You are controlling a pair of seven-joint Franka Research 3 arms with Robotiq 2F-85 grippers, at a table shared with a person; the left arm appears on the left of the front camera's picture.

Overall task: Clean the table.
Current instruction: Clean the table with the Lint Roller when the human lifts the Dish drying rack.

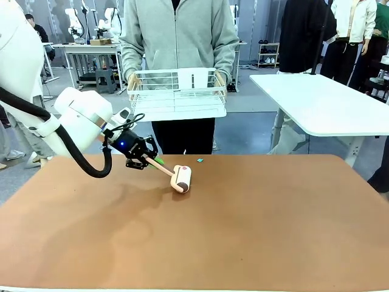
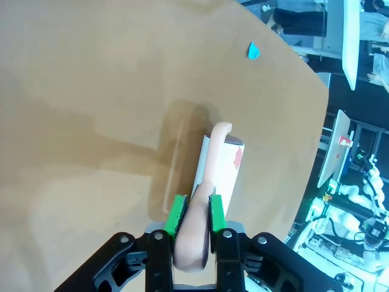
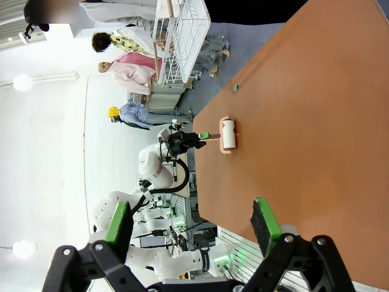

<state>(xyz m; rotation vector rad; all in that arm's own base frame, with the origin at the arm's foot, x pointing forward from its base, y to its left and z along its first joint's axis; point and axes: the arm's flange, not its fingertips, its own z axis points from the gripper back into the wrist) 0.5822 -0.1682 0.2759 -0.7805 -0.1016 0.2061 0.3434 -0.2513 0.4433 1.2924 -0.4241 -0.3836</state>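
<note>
The left claw (image 1: 146, 160) is closed narrow on the pale handle of a lint roller (image 1: 181, 179); in the left wrist view both green pads (image 2: 177, 214) press the handle sides. The roller head rests on the table (image 1: 255, 237), left of centre and toward the far half. The handle's long axis runs from the claw down and to the right, slightly toward the near edge, with the roller drum set across it. One small teal scrap (image 1: 199, 160) lies on the table just beyond the drum, to its far right and close to the far edge, apart from the roller. The next stroke therefore appears to require travel toward the far right, roughly along the line of the fingers as the wrist view shows it. The left arm is clearly the nearer one. The right claw (image 3: 191, 222) is held out of the front view, spread wide and empty. At the far side, a person holds a white wire basket (image 1: 176, 91) above the table edge.
</note>
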